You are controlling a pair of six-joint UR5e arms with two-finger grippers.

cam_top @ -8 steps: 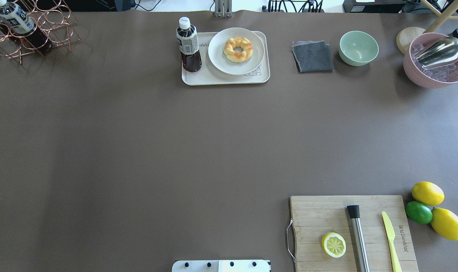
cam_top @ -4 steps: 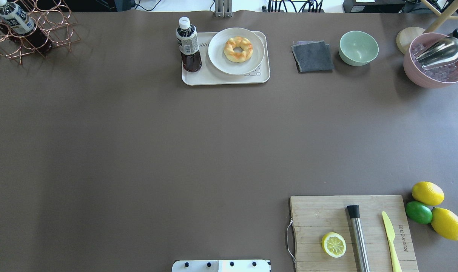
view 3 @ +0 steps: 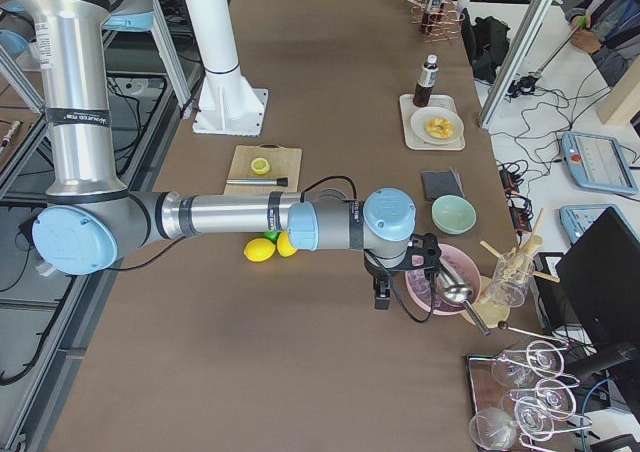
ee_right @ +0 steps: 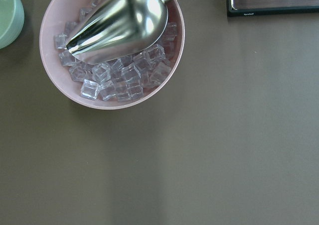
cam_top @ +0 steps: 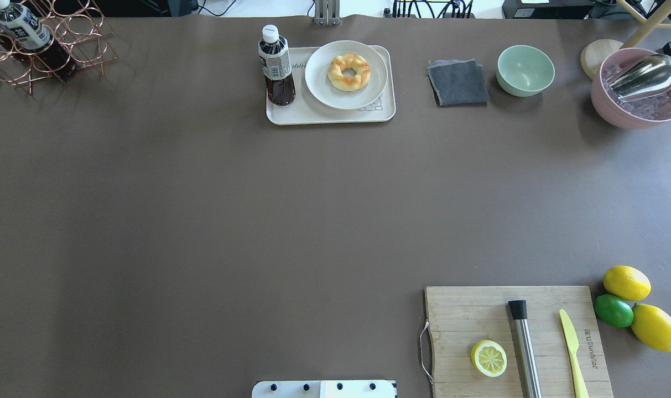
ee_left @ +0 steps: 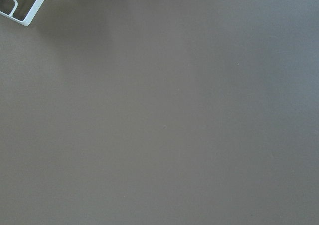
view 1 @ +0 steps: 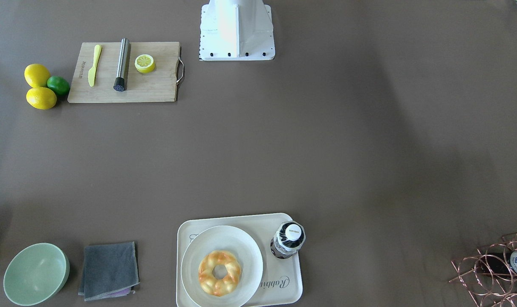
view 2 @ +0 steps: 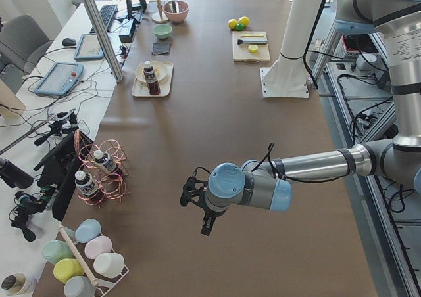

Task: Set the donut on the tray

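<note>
The donut (cam_top: pixel 349 72) is sitting on the white plate (cam_top: pixel 321 88), and that plate is resting inside the tray (cam_top: pixel 313 116) beside the bottle (cam_top: pixel 276 66), so the placing is looking done to me, with nothing left to carry. The left gripper (view 2: pixel 195 197) and right gripper (view 3: pixel 405 272) are hanging well away from the tray, the right one by the pink ice bowl (cam_top: pixel 603 110). Both are open. A broad stretch of brown table (cam_top: pixel 258 221) is showing on the robot's side of the tray.

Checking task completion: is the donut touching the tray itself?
Apart. The overhead view shows the donut in the middle of the white plate, with plate surface all round it; the plate sits on the tray.
</note>
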